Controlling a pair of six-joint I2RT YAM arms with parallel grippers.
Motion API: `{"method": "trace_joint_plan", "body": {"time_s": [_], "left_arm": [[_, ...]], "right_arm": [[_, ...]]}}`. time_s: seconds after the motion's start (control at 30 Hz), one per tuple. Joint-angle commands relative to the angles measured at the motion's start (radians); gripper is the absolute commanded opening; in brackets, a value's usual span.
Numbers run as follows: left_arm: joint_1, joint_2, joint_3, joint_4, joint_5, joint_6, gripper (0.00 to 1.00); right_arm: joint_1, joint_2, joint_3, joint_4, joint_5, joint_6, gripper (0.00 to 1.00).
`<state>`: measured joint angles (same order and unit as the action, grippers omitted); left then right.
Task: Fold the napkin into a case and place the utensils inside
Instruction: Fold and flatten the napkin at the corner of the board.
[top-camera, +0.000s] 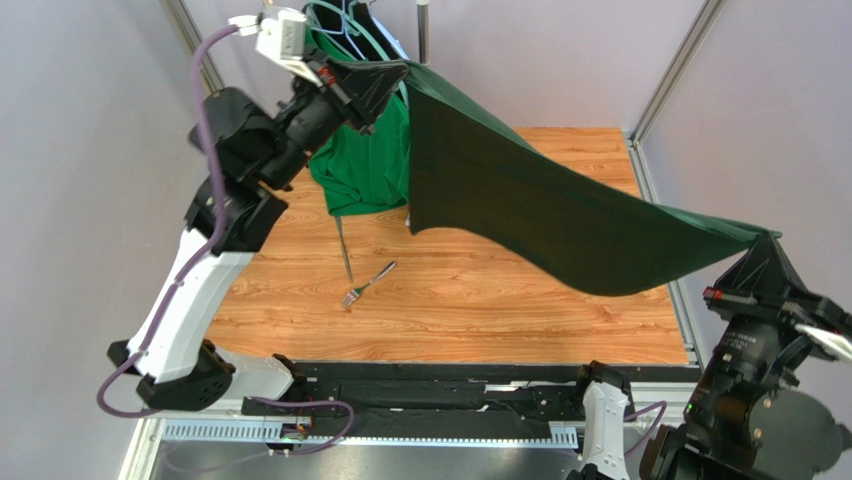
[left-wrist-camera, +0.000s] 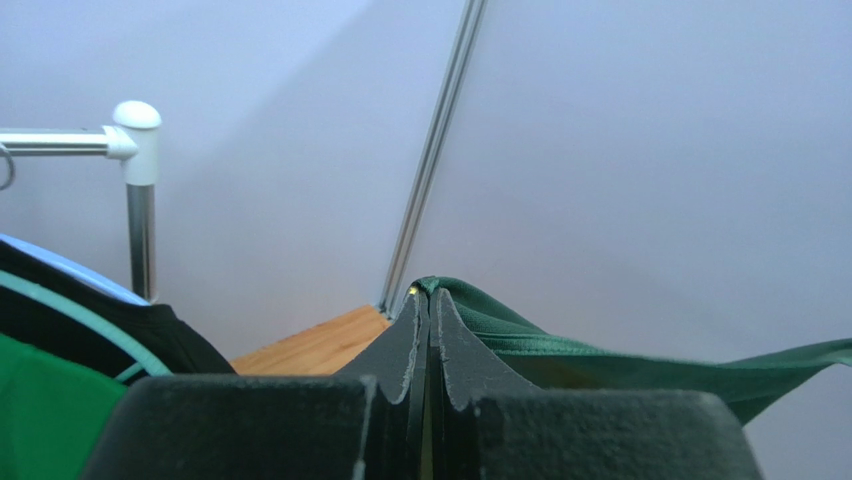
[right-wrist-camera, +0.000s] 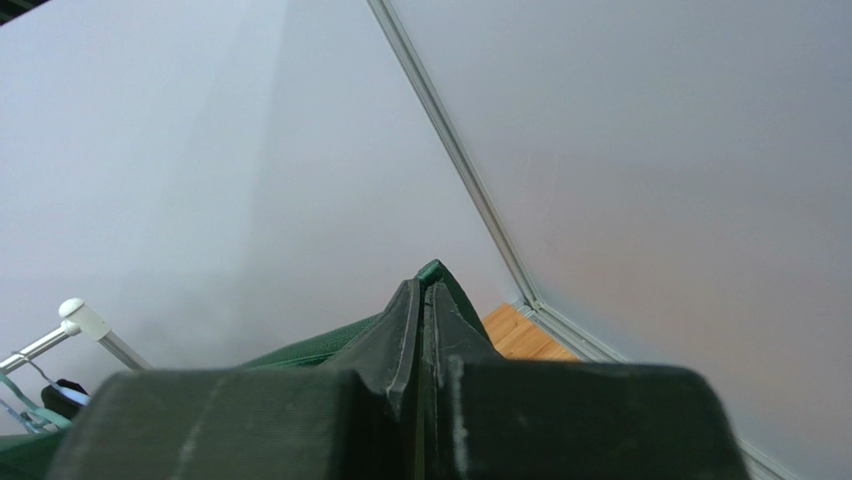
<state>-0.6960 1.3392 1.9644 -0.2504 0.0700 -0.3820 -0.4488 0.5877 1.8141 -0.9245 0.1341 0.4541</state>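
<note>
Overhead, the left fingers (top-camera: 398, 72) are pinching one corner of the napkin (top-camera: 520, 200) high at the far left, while the right fingers (top-camera: 766, 243) are pinching the neighbouring corner at the near right. The dark green cloth is hanging stretched between them as a sagging sheet above the worktop (top-camera: 480, 310), not touching the wood. From the left wrist, the left fingers (left-wrist-camera: 428, 300) are pressing flat together on a hem of the napkin (left-wrist-camera: 600, 365), which is trailing off to the right. From the right wrist, the right fingers (right-wrist-camera: 428, 290) are likewise pressing together, with the napkin (right-wrist-camera: 320, 345) running away to the left. On the worktop, the utensils are lying below the cloth's left part: a fork (top-camera: 368, 284) is lying with its tines toward the near edge, and a second slim silver piece (top-camera: 343, 248) is lying just beside it. A brighter green T-shirt (top-camera: 365, 165) is hanging at the far left behind the napkin. A small red tag (top-camera: 714, 293) on the right arm is too small to read.
</note>
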Motion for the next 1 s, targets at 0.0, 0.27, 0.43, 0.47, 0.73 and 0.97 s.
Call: {"method": "trace_joint_plan", "body": {"time_s": [0.0, 0.27, 0.43, 0.47, 0.73, 0.97], "left_arm": [[0.003, -0.087, -0.079, 0.013, -0.047, 0.025, 0.0], [0.003, 0.174, -0.024, 0.059, -0.041, 0.051, 0.0], [0.001, 0.476, 0.077, 0.135, -0.039, 0.052, 0.0], [0.003, 0.521, 0.099, 0.172, -0.038, 0.055, 0.0], [0.01, 1.052, 0.402, 0.289, -0.068, 0.104, 0.0], [0.038, 1.264, 0.522, 0.405, -0.117, 0.052, 0.0]], "right_arm": [[-0.004, -0.009, -0.022, -0.082, 0.013, -0.017, 0.0], [-0.004, 0.037, -0.332, 0.12, 0.027, -0.006, 0.0], [-0.005, 0.147, -0.516, 0.307, 0.071, -0.011, 0.0], [-0.005, 0.164, -0.586, 0.346, 0.082, -0.018, 0.0], [-0.005, 0.521, -0.797, 0.78, 0.09, -0.057, 0.0], [-0.004, 0.885, -0.676, 0.908, 0.027, -0.118, 0.0]]}}
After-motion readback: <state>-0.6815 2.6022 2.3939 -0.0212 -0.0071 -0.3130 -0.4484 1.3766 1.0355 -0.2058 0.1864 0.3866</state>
